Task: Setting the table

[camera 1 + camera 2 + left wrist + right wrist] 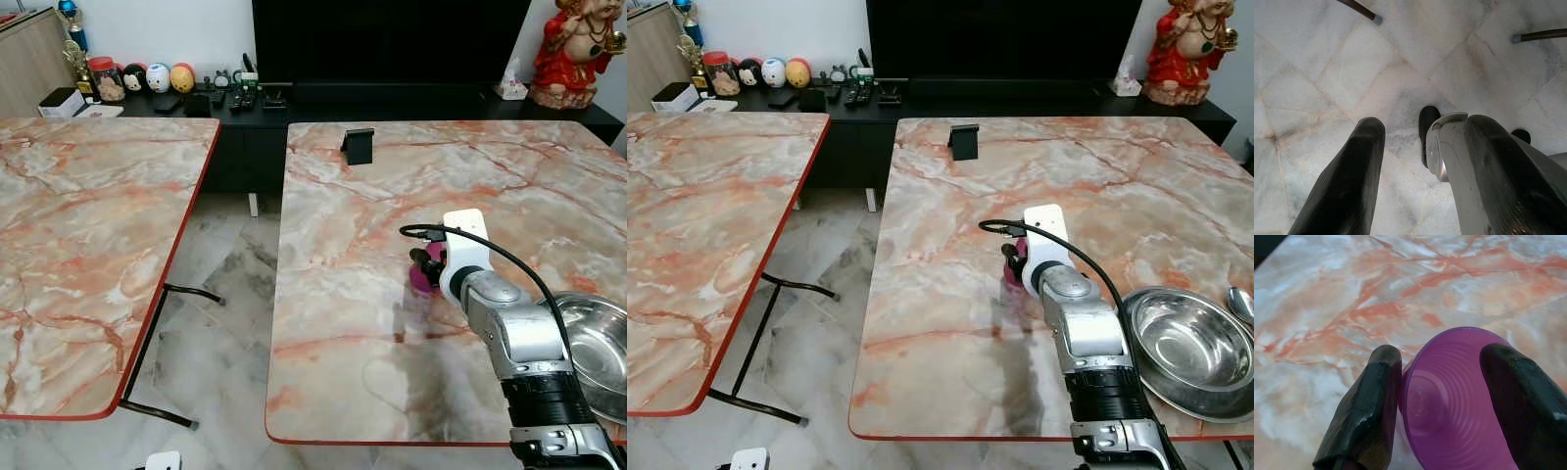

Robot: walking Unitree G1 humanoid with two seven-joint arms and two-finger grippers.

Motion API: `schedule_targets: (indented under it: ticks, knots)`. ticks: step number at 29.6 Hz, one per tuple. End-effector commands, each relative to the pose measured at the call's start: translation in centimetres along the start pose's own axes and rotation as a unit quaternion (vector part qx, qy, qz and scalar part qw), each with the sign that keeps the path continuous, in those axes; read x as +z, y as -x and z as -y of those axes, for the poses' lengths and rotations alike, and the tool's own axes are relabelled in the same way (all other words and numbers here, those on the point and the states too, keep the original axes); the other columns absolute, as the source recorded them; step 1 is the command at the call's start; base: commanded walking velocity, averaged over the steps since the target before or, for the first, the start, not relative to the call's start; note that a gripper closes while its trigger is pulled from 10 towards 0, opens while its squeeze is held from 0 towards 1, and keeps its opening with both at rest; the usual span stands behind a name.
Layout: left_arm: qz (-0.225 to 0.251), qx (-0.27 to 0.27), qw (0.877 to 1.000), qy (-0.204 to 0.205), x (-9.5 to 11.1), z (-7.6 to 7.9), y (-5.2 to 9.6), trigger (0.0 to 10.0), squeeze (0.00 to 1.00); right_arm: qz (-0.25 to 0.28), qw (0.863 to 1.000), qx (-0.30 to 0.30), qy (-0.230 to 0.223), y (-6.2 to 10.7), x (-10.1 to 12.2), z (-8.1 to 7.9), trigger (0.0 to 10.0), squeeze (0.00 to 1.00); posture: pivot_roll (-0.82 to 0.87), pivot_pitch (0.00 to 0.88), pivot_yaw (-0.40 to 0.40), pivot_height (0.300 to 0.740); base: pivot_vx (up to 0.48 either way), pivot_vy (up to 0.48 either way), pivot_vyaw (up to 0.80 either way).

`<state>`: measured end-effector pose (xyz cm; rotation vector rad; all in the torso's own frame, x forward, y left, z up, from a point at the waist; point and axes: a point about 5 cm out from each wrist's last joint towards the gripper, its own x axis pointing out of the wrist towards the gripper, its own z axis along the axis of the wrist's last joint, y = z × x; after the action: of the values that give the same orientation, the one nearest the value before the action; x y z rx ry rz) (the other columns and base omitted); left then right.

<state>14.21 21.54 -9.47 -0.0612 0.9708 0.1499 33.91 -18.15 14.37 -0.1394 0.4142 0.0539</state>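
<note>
My left claw (1415, 161) hangs idle, fingers spread, over the marble floor (1327, 73). My right claw (1442, 396) pinches a purple cup (1454, 396), one finger outside the rim, one across the mouth, low over the marble worktop (950, 323); can't tell if the cup touches it. Steel bowl (1190, 348) sits just right of my forearm near the front edge, spoon (1242, 304) beside it. Farther back, a small black stand (963, 141). Second worktop (78, 245) left, across a floor gap.
</note>
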Motion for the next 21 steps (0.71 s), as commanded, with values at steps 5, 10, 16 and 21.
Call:
schedule_targets:
  ticks: [5, 10, 16, 21]
  knots:
    - [-0.008, 0.000, 1.000, -0.006, -0.2, -0.2, 0.0, 10.0, 0.00, 0.012, 1.000, 0.002, -0.003, -0.1, 0.5, 0.0, 10.0, 0.00, -0.13, 0.000, -0.010, 0.719, 0.000, 0.000, 0.00]
    - [-0.008, 0.000, 1.000, -0.007, -0.2, -0.3, 0.0, 10.0, 0.00, 0.003, 1.000, 0.006, 0.003, -0.2, 0.0, -0.1, 10.0, 0.00, -0.12, 0.000, -0.009, 0.719, 0.000, 0.000, 0.00]
    - [-0.010, -0.001, 1.000, -0.008, -0.2, -0.3, 0.0, 10.0, 0.00, -0.004, 1.000, 0.027, 0.014, -0.3, -0.5, -0.7, 10.0, 0.00, -0.13, 0.000, -0.008, 0.719, 0.000, 0.000, 0.00]
    - [-0.010, 0.000, 1.000, -0.009, -0.2, -0.3, 0.0, 10.0, 0.00, -0.006, 0.998, 0.055, 0.023, -0.3, -0.7, -1.5, 10.0, 0.00, -0.12, 0.000, -0.008, 0.719, 0.000, 0.000, 0.00]
